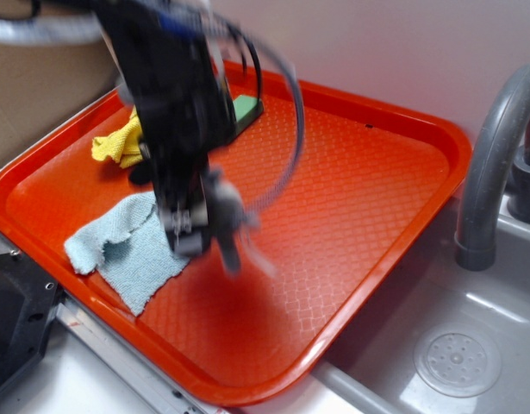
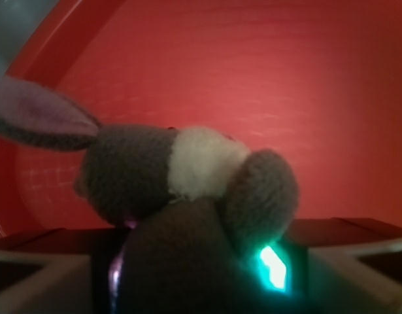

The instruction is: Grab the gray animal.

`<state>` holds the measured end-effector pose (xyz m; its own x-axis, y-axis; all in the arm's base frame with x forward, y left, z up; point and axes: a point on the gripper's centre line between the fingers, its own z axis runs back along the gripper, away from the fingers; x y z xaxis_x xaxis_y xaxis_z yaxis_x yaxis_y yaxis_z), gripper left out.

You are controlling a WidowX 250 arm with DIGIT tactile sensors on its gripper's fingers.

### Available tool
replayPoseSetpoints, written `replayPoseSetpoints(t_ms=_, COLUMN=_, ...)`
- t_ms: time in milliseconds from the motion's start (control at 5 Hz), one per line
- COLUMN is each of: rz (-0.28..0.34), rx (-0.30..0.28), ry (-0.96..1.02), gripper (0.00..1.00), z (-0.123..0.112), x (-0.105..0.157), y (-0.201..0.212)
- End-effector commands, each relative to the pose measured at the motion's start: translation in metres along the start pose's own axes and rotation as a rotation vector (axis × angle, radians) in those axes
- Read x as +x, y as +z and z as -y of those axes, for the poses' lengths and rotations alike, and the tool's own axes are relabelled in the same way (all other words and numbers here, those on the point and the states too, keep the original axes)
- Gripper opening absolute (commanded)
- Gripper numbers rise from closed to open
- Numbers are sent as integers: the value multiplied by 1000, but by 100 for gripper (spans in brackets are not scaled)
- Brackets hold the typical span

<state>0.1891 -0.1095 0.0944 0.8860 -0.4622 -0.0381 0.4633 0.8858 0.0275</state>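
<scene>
The gray animal [image 1: 228, 212] is a small plush with a white band, and it sits between the jaws of my gripper [image 1: 198, 236], which is shut on it. Arm and toy are motion-blurred over the left middle of the orange tray [image 1: 394, 259]. A stubby limb [image 1: 231, 257] dangles below the fingers, and the toy appears clear of the tray floor. In the wrist view the gray animal [image 2: 129, 176] fills the middle, with a long ear [image 2: 37, 121] at the left and its rounded back pressed into my gripper [image 2: 199, 265].
A light blue cloth [image 1: 127, 250] lies on the tray just left of the gripper. A yellow item [image 1: 118, 145] and a green block [image 1: 246, 108] sit behind the arm. A gray faucet [image 1: 493, 164] and sink basin [image 1: 454, 354] are to the right.
</scene>
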Motion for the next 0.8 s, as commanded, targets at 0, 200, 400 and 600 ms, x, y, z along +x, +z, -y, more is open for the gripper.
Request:
replayPoseSetpoints(t_ms=0, rz=120, rx=93, ry=510, gripper=0, z=-38, x=-15, y=87)
replayPoseSetpoints(t_ms=200, rz=214, rx=154, ry=756, gripper=0, z=-47, x=-31, y=116)
replayPoseSetpoints(t_ms=400, rz=266, rx=92, ry=803, gripper=0, z=-53, x=-34, y=116)
replayPoseSetpoints(t_ms=600, rz=265, rx=118, ry=748, gripper=0, z=-50, x=-28, y=107)
